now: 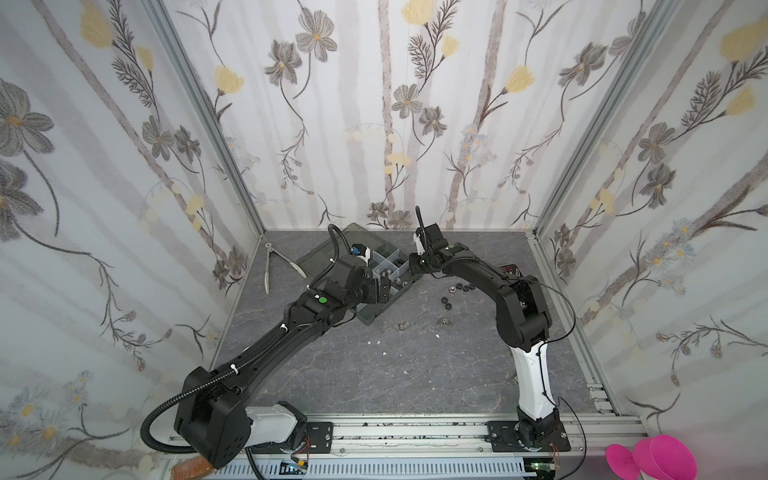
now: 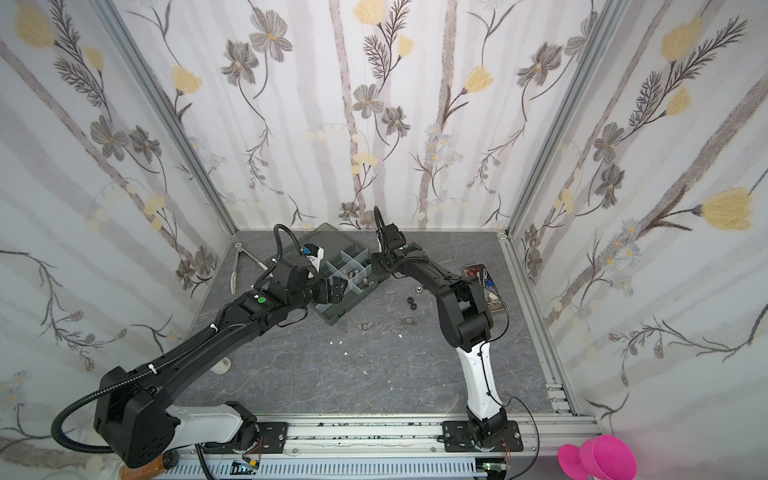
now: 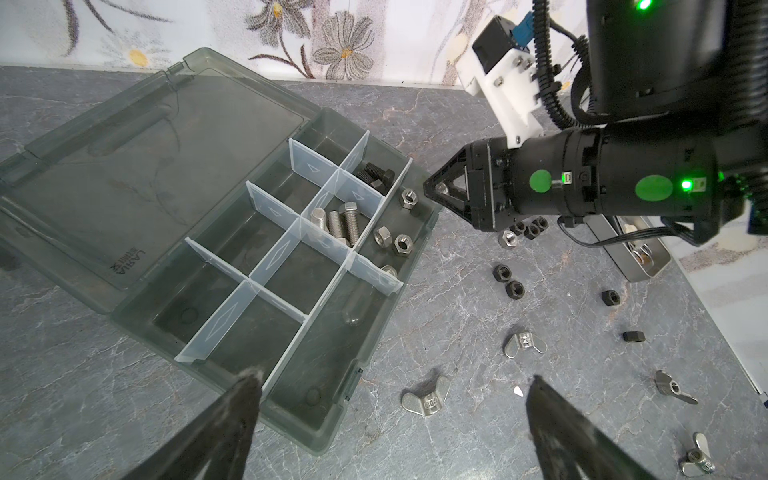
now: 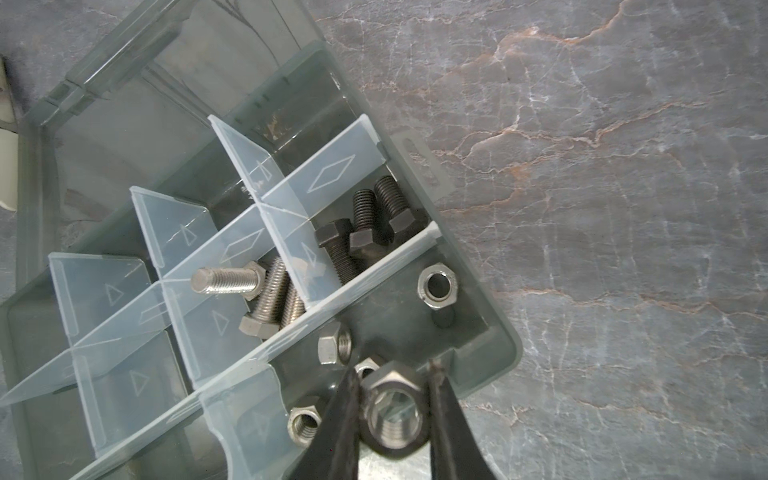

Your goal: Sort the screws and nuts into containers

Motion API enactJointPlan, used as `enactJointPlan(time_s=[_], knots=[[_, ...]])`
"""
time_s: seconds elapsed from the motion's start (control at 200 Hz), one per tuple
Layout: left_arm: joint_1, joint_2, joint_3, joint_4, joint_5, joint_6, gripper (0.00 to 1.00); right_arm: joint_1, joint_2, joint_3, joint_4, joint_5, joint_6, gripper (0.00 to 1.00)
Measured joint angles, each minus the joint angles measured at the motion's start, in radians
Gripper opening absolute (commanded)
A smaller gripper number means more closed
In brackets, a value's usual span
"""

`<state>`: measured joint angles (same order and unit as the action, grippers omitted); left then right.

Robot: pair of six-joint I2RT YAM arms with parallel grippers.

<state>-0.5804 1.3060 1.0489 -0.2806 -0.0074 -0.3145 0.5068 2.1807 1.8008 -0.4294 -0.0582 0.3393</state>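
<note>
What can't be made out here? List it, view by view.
- Both top views: the silver nut in the right gripper's fingers is too small to pick out; only the right wrist view shows it.
- Both top views: the left gripper covers part of the organizer box.
- Left wrist view: a divider half hides a boxed nut; the bottom edge crops a wing nut.

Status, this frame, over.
Right gripper shut on silver nut, above organizer box nut compartment. Left gripper open, empty. Black nuts loose on table. Path clear.
</note>
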Motion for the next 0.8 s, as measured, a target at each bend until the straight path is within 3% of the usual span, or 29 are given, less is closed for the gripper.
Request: enactJointPlan(time_s=[0.18,0.455,0.799], knots=[[0.0,0.002,0.0,0.0,0.0,0.0,1.0,-0.002,0.014,0.0,0.001,-0.014,0.008,0.19],[0.0,0.01,0.0,0.0,0.0,0.0,1.0,0.0,0.017,0.0,0.012,-0.018,0.011,0.39],[-0.029,0.055,0.014,-0.007,-0.013,-0.002,0.95,-0.018,-0.035,-0.03,0.019,-0.023,0.011,0.43]])
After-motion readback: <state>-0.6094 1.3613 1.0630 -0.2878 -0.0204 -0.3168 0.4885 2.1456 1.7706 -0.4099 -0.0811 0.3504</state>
